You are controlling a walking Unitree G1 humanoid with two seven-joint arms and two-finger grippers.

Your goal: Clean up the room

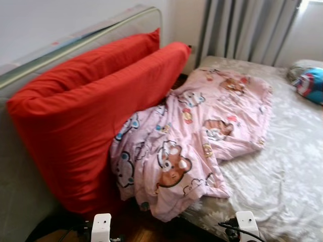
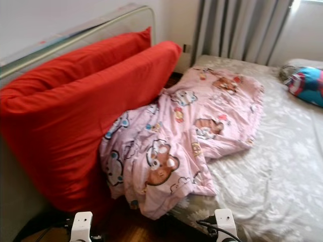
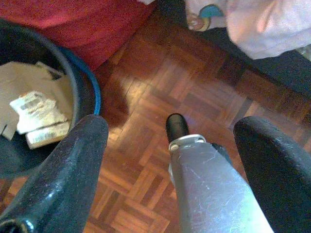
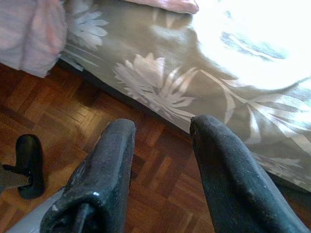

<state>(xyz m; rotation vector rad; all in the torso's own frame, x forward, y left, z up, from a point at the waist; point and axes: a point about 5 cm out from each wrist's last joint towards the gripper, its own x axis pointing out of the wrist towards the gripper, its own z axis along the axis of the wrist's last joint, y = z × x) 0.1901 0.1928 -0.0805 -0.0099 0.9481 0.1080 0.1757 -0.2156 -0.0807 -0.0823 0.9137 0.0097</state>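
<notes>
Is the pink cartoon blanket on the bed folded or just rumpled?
Rumpled, not folded. The pink blanket lies crumpled across the bed, one corner hanging off the edge beside the red pillows.

Each gripper carries two long black fingers of thick, rounded section with a slightly pebbled matte surface; the left gripper (image 3: 170, 145) and the right gripper (image 4: 163, 145) are alike in this. A scratched silver limb (image 3: 209, 189) ends in a rounded black tip behind a silver collar. At the foot of the head views stand two white wrist housings (image 1: 101, 227), rectangular with round recesses, the right-hand one trailing a black cable (image 1: 237, 229).
</notes>
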